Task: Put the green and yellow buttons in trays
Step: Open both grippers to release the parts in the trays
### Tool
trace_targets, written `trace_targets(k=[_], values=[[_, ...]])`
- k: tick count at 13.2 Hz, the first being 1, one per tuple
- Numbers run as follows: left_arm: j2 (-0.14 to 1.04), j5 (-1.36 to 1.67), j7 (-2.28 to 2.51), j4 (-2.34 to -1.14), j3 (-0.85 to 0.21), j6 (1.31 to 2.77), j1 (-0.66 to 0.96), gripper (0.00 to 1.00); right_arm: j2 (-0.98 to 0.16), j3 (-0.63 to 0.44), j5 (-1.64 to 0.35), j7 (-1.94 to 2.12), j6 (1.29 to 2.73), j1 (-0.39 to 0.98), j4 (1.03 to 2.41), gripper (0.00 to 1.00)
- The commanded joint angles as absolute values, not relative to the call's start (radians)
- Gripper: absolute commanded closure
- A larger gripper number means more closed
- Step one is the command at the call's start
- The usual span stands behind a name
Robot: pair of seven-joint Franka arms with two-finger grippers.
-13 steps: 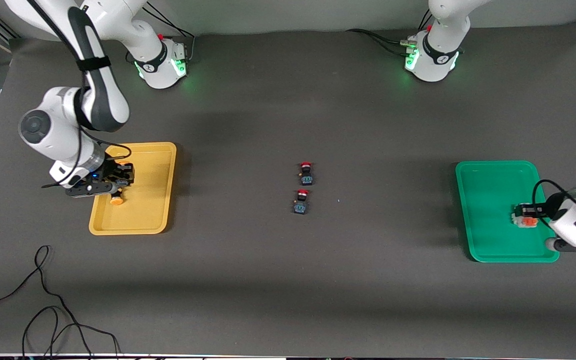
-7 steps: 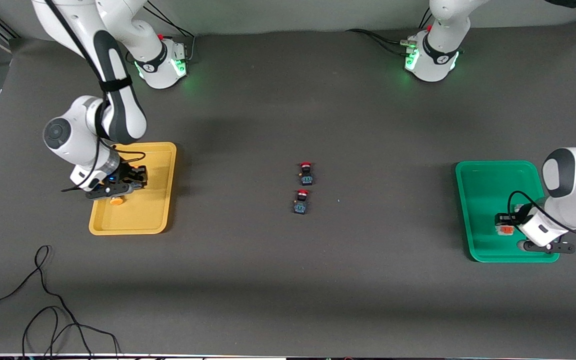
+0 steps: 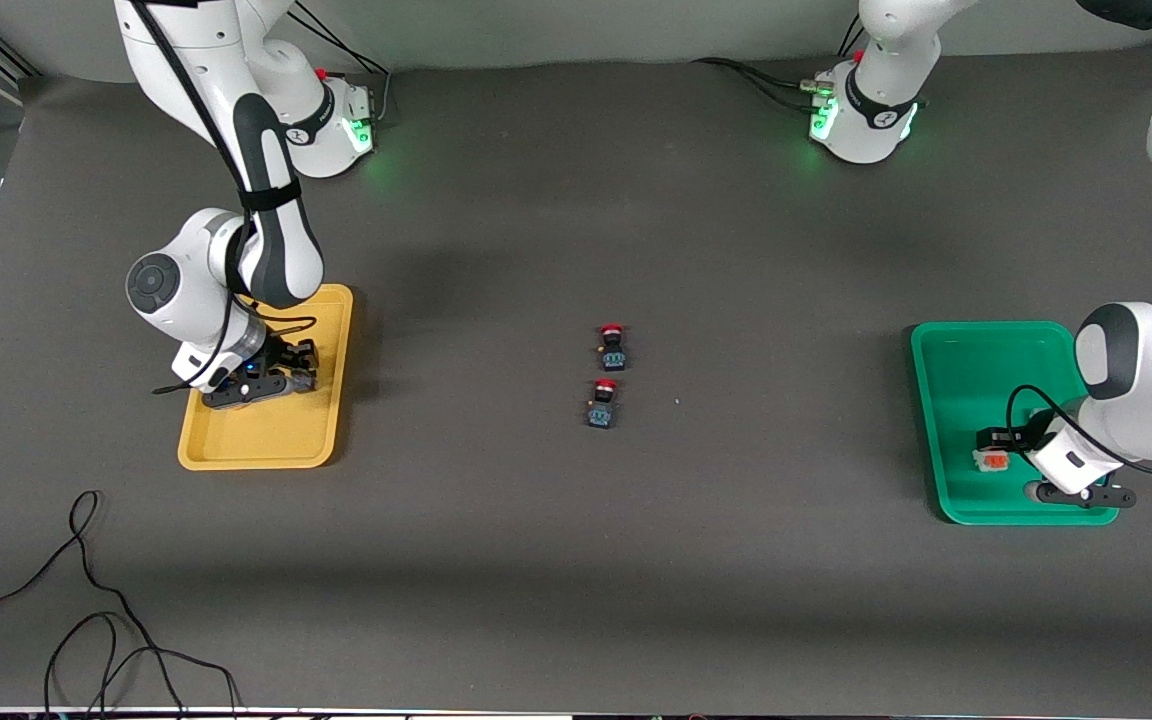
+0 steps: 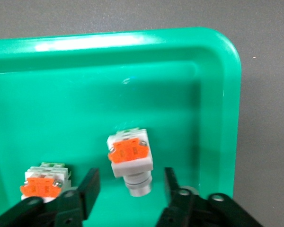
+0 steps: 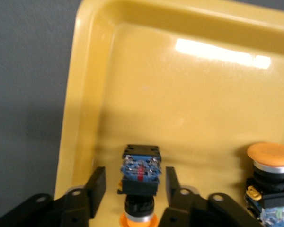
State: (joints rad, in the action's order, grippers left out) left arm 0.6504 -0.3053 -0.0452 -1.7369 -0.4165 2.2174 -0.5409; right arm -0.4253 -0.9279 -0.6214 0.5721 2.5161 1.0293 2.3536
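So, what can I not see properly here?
Front view: both yellow-capped buttons, hidden under the right gripper over the yellow tray.
Front view: one white button in the green tray, mostly hidden by the left arm.
Right wrist view: one button's cap, cut off by the edge.
Front view: the red-capped buttons' markings, too small.

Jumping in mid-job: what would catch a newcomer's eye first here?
Probably the two bright trays at the table's ends, each with a gripper in it. The right gripper stands open around a dark yellow-capped button in the yellow tray, a second one beside it. The left gripper is open around a white button in the green tray, another alongside. Two red-capped buttons sit mid-table.
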Motion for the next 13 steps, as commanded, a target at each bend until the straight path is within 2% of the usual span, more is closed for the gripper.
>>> trace_targets(k=[1,3,5,8,11,13], values=[[0.62,-0.321,-0.051,-1.743,-0.419,2.2,-0.541,0.0,-0.405,-0.966,-0.634,0.565,2.355,1.031,2.248,0.0],[0.576,-0.321,-0.057,-1.706,-0.423,2.111,-0.541,0.0,-0.413,-1.018,-0.565,0.522,2.228,1.038,2.145,0.0],[0.516,-0.315,-0.06,-1.629,-0.431,1.944,-0.532,0.0,-0.405,-1.032,-0.464,0.41,2.073,1.039,2.019,0.0],[0.468,-0.308,-0.103,-1.479,-0.497,1.688,-0.531,0.0,-0.4,-1.06,-0.405,0.304,1.822,1.04,1.815,0.0],[0.463,-0.301,-0.106,-1.301,-0.57,1.472,-0.534,0.0,-0.4,-1.084,-0.346,0.276,1.669,1.042,1.666,0.0],[0.463,-0.284,-0.106,-1.22,-0.587,1.41,-0.528,0.0,-0.396,-1.091,-0.321,0.273,1.605,1.042,1.606,0.0]])
